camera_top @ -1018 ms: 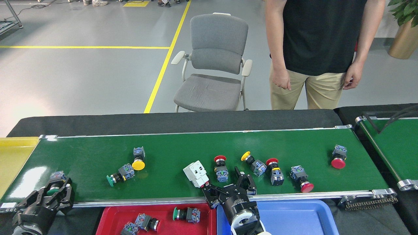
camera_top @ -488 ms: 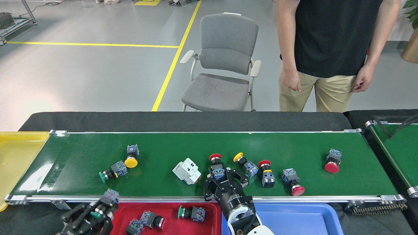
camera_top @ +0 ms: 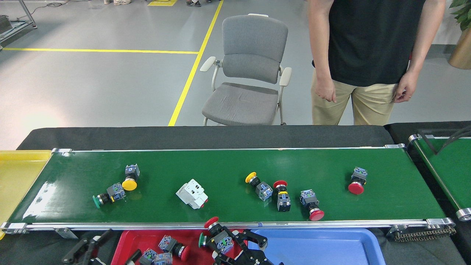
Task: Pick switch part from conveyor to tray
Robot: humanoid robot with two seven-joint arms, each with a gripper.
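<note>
The conveyor carries several switch parts: a yellow-capped one, a green-capped one, a white block, another yellow one and three red-capped ones. My right gripper is at the bottom edge, over the seam between the red tray and the blue tray. It is shut on a red-capped switch part. My left gripper hangs at the red tray's left end, fingers spread with nothing between them.
Several switch parts lie in the red tray. A yellow tray stands at the belt's left end and a second green belt at the right. A person and a grey chair are behind the conveyor.
My right gripper closed on the red-capped switch part on the belt and pulled it back over the trays. My left gripper carried a green-capped part to the red tray and opened. The belt's parts drifted left.
</note>
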